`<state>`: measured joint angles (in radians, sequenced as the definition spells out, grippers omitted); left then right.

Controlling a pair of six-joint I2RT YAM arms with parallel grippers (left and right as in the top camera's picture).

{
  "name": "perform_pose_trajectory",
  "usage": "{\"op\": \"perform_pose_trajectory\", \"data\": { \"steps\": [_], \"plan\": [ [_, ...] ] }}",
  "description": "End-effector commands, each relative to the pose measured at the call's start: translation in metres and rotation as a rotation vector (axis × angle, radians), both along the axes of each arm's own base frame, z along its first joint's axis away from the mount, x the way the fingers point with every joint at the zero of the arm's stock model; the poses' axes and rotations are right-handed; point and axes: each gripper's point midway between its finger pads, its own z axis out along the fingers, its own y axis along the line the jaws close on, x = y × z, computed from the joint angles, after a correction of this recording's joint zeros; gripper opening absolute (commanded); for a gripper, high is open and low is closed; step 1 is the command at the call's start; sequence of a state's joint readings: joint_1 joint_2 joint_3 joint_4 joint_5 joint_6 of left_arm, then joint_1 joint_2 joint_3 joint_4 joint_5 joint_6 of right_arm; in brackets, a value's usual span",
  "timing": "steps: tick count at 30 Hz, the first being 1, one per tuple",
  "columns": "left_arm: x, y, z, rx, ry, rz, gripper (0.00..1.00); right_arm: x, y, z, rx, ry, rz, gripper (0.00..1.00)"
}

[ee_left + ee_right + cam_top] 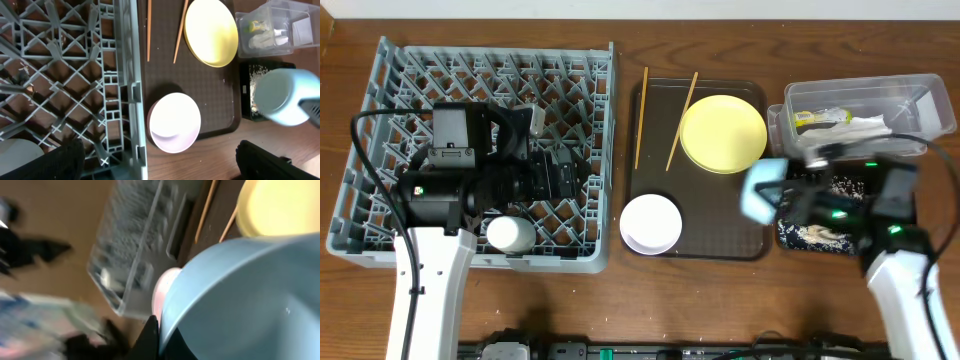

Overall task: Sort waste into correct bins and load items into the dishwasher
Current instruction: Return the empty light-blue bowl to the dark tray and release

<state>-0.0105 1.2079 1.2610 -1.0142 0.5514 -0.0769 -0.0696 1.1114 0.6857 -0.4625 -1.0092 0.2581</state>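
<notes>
1. From above, the right gripper (788, 193) is clamped on the rim of the light blue bowl (763, 188). The bowl is up in the air, tipped on its side, over the right edge of the dark brown serving tray (720, 215).
2. The right wrist view is blurry, but it still shows one dark finger (150, 337) pinching that rim.
3. The left gripper (158, 160) hangs over the large square grey plastic dish rack (380, 120). Its two fingers (55, 162) stand far apart with nothing between them (only the left wrist view shows this).
4. On the brown tray lie the round yellow plate (723, 133), the small white bowl (650, 223) and the two thin wooden chopsticks (640, 118).
5. The clear plastic rectangular tub (910, 95) holds the green-and-yellow snack wrapper (818, 117) and the crumpled white paper napkin (865, 127).
6. The overhead view shows the beige rice-like crumbs (256, 75) best. They lie in the shallow black rectangular tray (810, 238), right next to the tub.
</notes>
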Motion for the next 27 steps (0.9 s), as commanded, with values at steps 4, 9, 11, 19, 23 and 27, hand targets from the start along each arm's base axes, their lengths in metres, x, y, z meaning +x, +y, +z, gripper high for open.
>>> {"op": "perform_pose_trajectory", "data": {
  "steps": [4, 9, 11, 19, 23, 27],
  "plan": [
    [0.0, -0.003, 0.01, -0.005, -0.034, -0.022, 0.98, 0.001, 0.012, -0.06, -0.587, -0.043, -0.091, 0.01],
    [0.0, -0.003, 0.01, -0.005, -0.034, -0.022, 0.98, -0.007, 0.034, -0.094, -0.819, -0.087, -0.012, 0.01],
    [0.0, -0.003, 0.01, -0.005, -0.034, -0.022, 0.98, -0.011, 0.042, -0.108, -0.855, -0.087, 0.039, 0.01],
    [0.0, -0.003, 0.01, -0.005, -0.034, -0.022, 0.98, -0.012, 0.045, -0.133, -0.918, -0.071, 0.112, 0.08],
    [0.0, -0.003, 0.01, -0.005, -0.034, -0.022, 0.98, -0.008, 0.047, -0.115, -0.911, -0.087, 0.11, 0.42],
    [0.0, -0.003, 0.01, -0.005, -0.034, -0.022, 0.98, 0.005, 0.052, -0.075, -0.866, -0.15, 0.064, 0.49]
  ]
}}
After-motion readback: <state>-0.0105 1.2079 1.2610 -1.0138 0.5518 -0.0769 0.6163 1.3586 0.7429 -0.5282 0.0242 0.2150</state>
